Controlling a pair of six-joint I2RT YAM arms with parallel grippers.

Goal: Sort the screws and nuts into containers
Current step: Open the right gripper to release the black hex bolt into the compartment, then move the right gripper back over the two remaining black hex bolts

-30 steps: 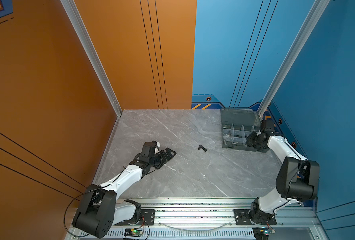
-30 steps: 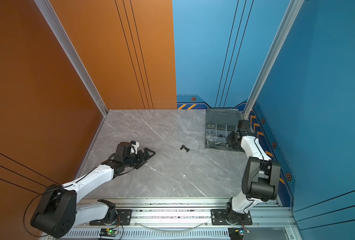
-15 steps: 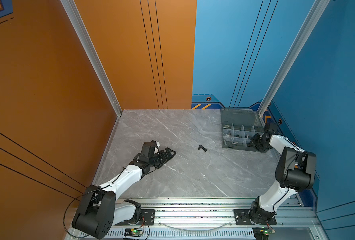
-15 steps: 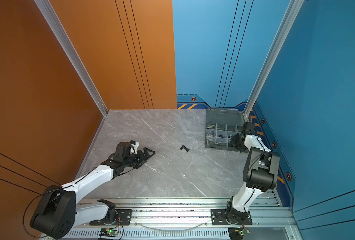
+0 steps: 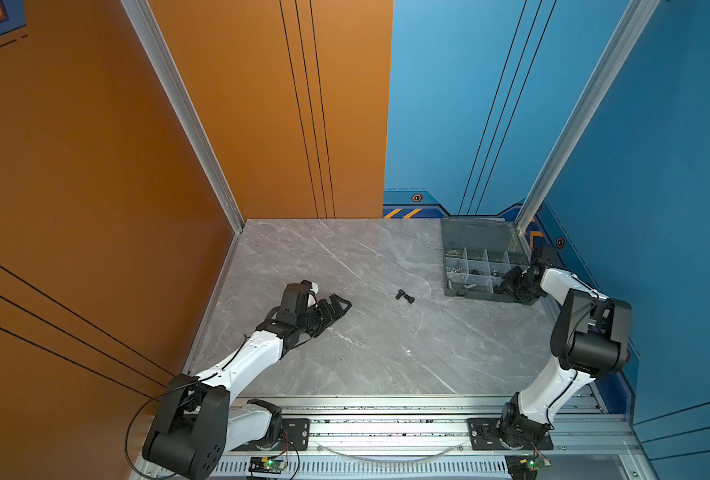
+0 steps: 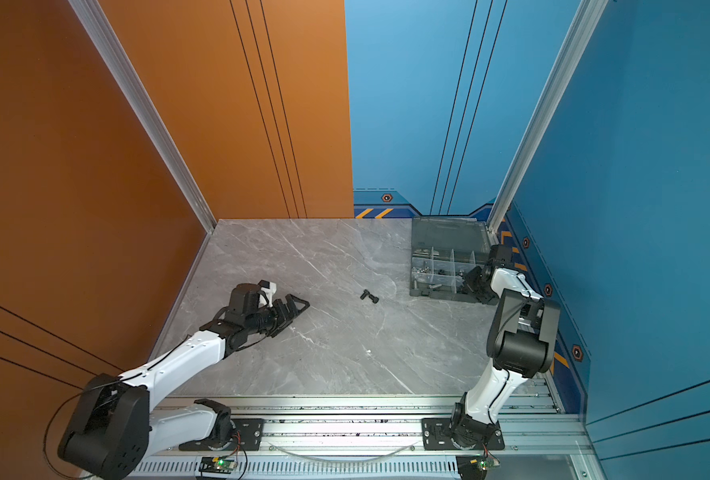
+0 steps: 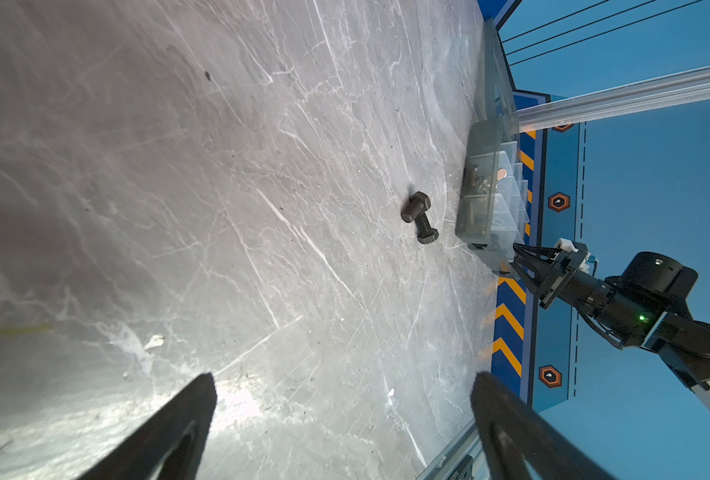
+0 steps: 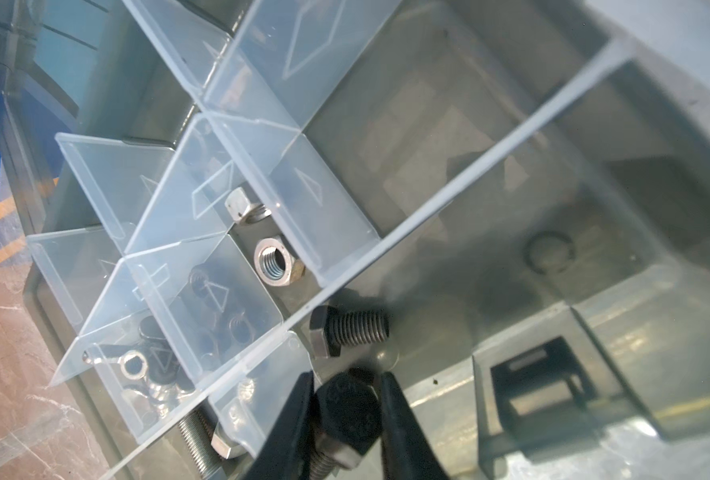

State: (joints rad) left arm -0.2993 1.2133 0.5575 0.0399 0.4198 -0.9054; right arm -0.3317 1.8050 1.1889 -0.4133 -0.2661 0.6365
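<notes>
Grey marble tabletop (image 5: 365, 345), blue wall behind. My right pincer (image 8: 347, 399) reaches over the near right compartment of the organiser box (image 5: 478, 235). A black screw (image 8: 347, 411) sits between its close-set fingers, threads cut off at the frame edge, and I cannot tell whether they pinch it. A second screw (image 8: 347, 330) lies just beyond. Silver nuts (image 8: 272, 262) show partly behind clear dividers. Two loose screws (image 5: 404, 296) lie on the table, apart from my left pincer (image 7: 340, 378), which is wide open and empty.

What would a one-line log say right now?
left gripper: open, low over table | right gripper: holds black bolt over box | loose bolts: two on table
</notes>
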